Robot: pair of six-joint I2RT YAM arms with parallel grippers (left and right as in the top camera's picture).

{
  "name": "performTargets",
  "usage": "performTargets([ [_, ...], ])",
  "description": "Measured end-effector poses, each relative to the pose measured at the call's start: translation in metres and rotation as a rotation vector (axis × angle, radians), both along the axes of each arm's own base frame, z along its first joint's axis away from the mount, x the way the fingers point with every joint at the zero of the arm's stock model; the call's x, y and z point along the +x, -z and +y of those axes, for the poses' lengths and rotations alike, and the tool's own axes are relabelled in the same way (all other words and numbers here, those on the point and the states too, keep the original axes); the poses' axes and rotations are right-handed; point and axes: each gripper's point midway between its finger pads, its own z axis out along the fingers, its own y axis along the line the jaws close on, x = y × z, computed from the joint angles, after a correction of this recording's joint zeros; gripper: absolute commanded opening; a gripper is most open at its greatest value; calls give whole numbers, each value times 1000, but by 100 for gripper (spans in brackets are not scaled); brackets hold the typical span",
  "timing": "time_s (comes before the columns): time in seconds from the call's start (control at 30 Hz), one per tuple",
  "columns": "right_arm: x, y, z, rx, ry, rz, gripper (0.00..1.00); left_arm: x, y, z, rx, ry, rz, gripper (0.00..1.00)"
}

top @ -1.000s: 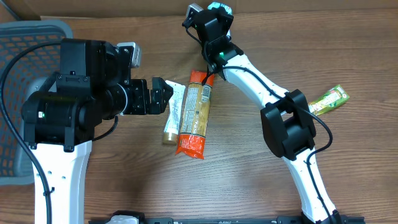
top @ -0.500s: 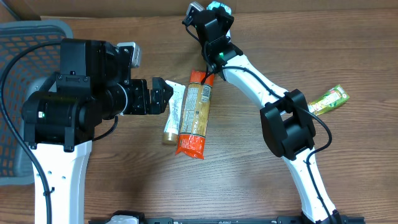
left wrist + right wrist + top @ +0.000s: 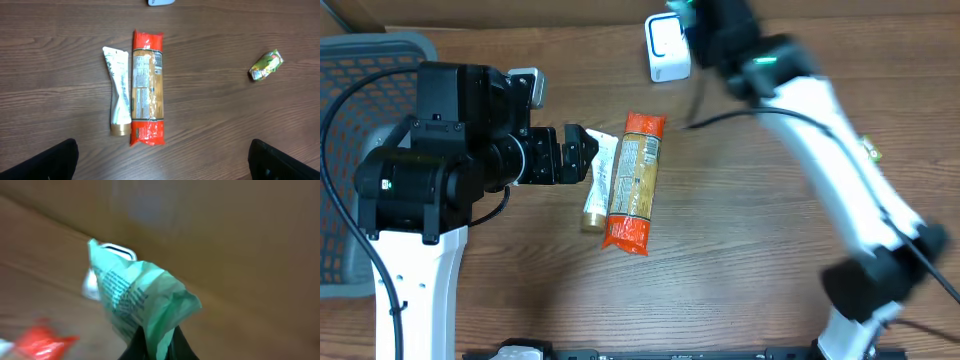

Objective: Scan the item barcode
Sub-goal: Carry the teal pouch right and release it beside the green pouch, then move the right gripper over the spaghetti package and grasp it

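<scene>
The right jaws are pinched shut on a pale green packet (image 3: 142,297), held off the desk (image 3: 740,250). Its long axis runs up from them, leaning left, with the top end before the white scanner (image 3: 117,251). The left jaws gape wide, empty, above a tube (image 3: 119,95).

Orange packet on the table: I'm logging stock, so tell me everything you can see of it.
The orange packet is a long, narrow, glossy plastic bag with orange-red sealed ends and a pale middle carrying a white panel of print, too small to read. It lies flat on the wooden table. A white tube lies alongside it toward the left arm, seemingly touching. Nothing grips it.
</scene>
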Motion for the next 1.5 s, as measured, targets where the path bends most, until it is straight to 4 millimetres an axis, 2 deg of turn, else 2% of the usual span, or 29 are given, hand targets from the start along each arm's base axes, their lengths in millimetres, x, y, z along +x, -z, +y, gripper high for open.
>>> performTargets([
  [0.03, -11, -13, -17, 83, 19, 28, 4, 0, 0, 0, 0, 0, 0, 100],
  [0.1, -26, -18, -49, 199, 59, 105, 4, 0, 0, 0, 0, 0, 0, 99],
  [0.2, -40, 0, -105, 317, 170, 251, 4, 0, 0, 0, 0, 0, 0, 100],
  [0.3, -45, 37, -153, 402, 293, 396, 4, 0, 0, 0, 0, 0, 0, 100],
  [0.4, -42, 90, -204, 486, 437, 513, 4, 0, 0, 0, 0, 0, 0, 99],
  [0.53, -35, 141, -239, 570, 548, 547, 4, 0, 0, 0, 0, 0, 0, 100],
  [0.57, -36, 157, -250, 595, 589, 558, 4, 0, 0, 0, 0, 0, 0, 100],
  [0.67, -42, 190, -275, 639, 680, 582, 4, 0, 0, 0, 0, 0, 0, 100],
  [0.73, -50, 210, -288, 659, 733, 605, 13, 0, 0, 0, 0, 0, 0, 100],
  [0.77, -53, 218, -292, 664, 750, 617, 24, 0, 0, 0, 0, 0, 0, 99],
  [0.83, -55, 232, -294, 671, 769, 637, 34, 0, 0, 0, 0, 0, 0, 99],
  [0.9, -56, 237, -293, 674, 774, 646, 45, 0, 0, 0, 0, 0, 0, 100],
  [0.93, -56, 238, -291, 678, 775, 648, 59, 0, 0, 0, 0, 0, 0, 100],
  [0.97, -55, 238, -290, 680, 773, 649, 64, 0, 0, 0, 0, 0, 0, 100],
  [1.07, -57, 238, -288, 680, 772, 658, 66, 0, 0, 0, 0, 0, 0, 99],
  [1.2, -74, 237, -279, 690, 786, 744, 68, 0, 0, 0, 0, 0, 0, 100],
  [1.27, -81, 227, -274, 688, 792, 787, 72, 0, 0, 0, 0, 0, 0, 100],
  [1.33, -79, 210, -271, 687, 783, 787, 76, 0, 0, 0, 0, 0, 0, 100],
  [1.37, -75, 197, -267, 687, 768, 778, 84, 0, 0, 0, 0, 0, 0, 100],
  [1.47, -65, 155, -242, 695, 687, 734, 100, 0, 0, 0, 0, 0, 0, 100],
  [1.5, -64, 147, -233, 700, 665, 724, 100, 0, 0, 0, 0, 0, 0, 100],
])
